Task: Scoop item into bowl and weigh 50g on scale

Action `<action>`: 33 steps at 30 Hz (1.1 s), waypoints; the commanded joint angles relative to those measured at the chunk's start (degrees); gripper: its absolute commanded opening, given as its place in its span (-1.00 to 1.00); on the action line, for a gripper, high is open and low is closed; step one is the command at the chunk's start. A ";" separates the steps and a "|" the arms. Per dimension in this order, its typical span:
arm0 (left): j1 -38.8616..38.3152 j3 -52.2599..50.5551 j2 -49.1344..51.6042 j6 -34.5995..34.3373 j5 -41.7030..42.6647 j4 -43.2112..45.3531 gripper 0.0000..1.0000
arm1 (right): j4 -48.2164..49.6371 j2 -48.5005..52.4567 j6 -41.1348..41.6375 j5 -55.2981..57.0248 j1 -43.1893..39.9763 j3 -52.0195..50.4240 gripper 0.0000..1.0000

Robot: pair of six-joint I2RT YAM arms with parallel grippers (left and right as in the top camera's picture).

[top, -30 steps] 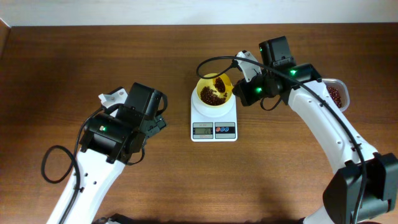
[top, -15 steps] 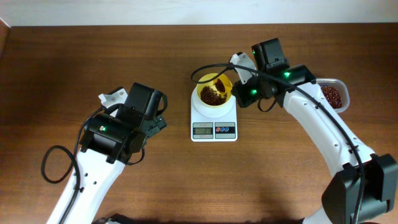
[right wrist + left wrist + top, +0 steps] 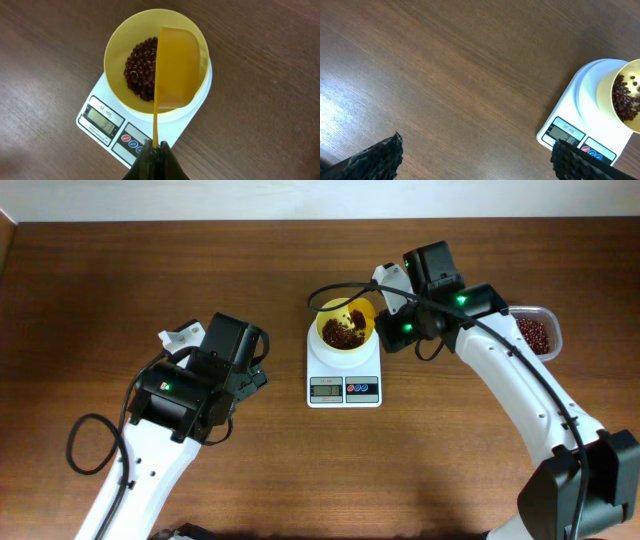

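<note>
Black and ribbed, the two fingertips of the left hand are standing wide apart at the lower corners of the left wrist view. They are released and gripping nothing, with only the brown wooden surface lying between them. The left arm is reaching in from the near left edge, its hand hanging well apart from the white kitchen scale.

The right arm is arching in from the near right corner towards the far middle. The right hand is pinching its fingers tight on the thin handle of a small yellow plastic scoop. The scoop is tipping on its side above the right half of the small round bright yellow plastic bowl. Its back is facing the wrist camera, hiding whatever it is carrying.

A loose heap of tiny oval dark red-brown beans is lying inside the bowl. The bowl is sitting on the scale's round platform, and the grey display is too blurred to read. Farther right, a clear rounded plastic tub is holding more beans.
</note>
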 commanded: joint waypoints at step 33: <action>0.24 0.07 -0.68 0.07 -0.55 -0.07 0.98 | -0.33 -2.14 -1.05 8.11 4.33 2.03 -0.92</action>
